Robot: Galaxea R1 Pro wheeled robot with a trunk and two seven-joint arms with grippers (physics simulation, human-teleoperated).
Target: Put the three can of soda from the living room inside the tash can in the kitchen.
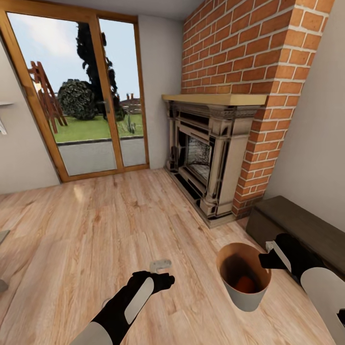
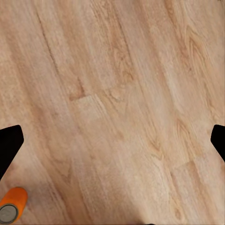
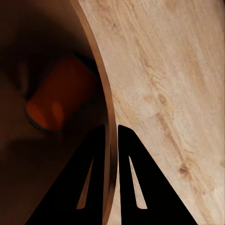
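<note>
Right gripper clamps the trash can rim between its fingers.
Its wrist view reveals an orange soda can lying inside; left gripper splayed wide over floor.

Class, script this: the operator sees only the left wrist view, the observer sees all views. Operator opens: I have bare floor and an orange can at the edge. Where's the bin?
Observer: The bin is in front of the robot, on its right side, by the right gripper.
Operator: Is it held?
Observer: Yes. That gripper's fingers pinch its rim, one inside and one outside.
Operator: Anything in it?
Observer: One orange can lies inside.
</note>
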